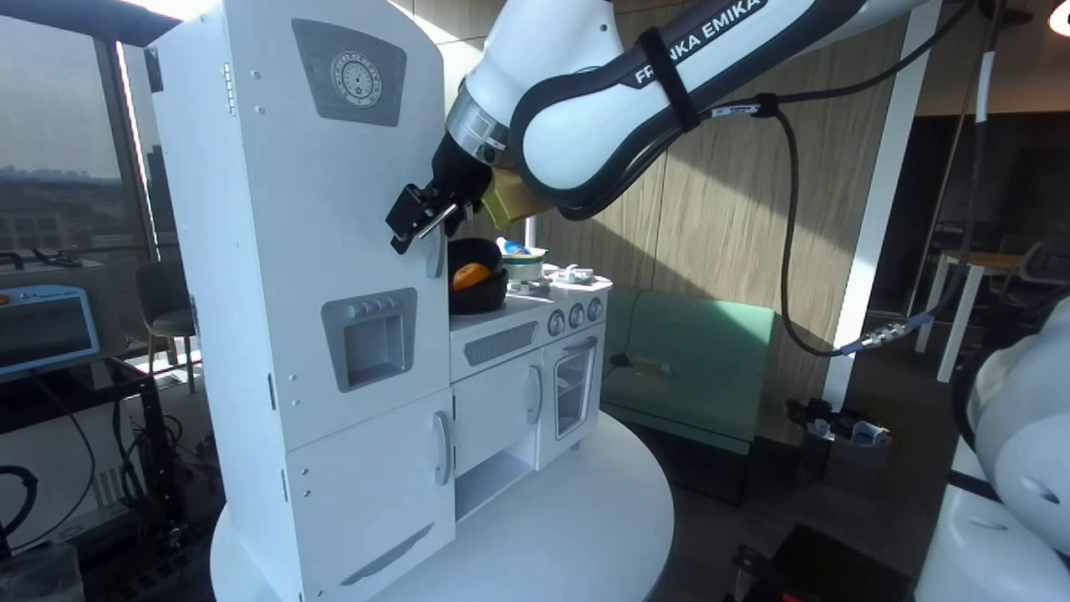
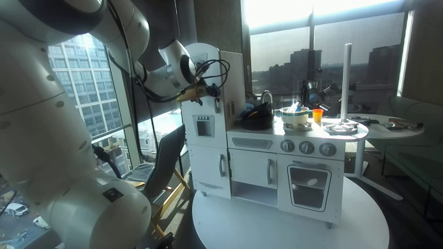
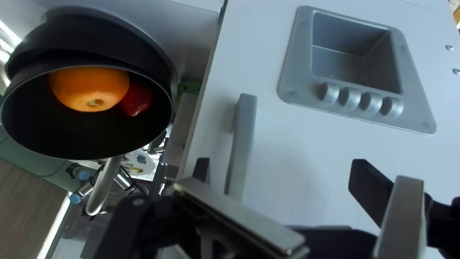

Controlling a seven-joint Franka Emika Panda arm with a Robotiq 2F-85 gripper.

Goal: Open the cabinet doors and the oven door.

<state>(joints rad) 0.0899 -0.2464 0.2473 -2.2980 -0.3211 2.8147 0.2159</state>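
Gripper [image 3: 293, 196]: spread wide, holding nothing, near the handle [image 3: 245, 144].
Upper cabinet door [image 1: 338, 196]: facing it, seems closed; probably the step in hand.
Handle: next move should grasp it, then pull.
Oven door [image 2: 309, 188]: closed, under the knobs [image 2: 306, 147].

White cabinet doors [image 1: 343, 221], oven door [image 2: 309, 186] closed

The upper door [image 1: 334, 230], lower door [image 1: 368, 493], oven door [image 2: 309, 188] and desk [image 2: 287, 231] are white; the upper door's emblem [image 1: 357, 79] at twelve o'clock, inset [image 1: 372, 339] at six and handle [image 3: 242, 144] are grey. The claw [image 3: 318, 208] is black, its pads [image 3: 400, 216] silvery. At the wrist view's ten o'clock, a black bowl [image 3: 86, 138] shows orange fruit [image 3: 90, 88] and a red piece [image 3: 136, 100]. The pot [image 2: 294, 117] is cream, rimmed green; the cup [image 2: 317, 116] at its three o'clock, orange; the wall [image 1: 710, 226], tan with upright grain.
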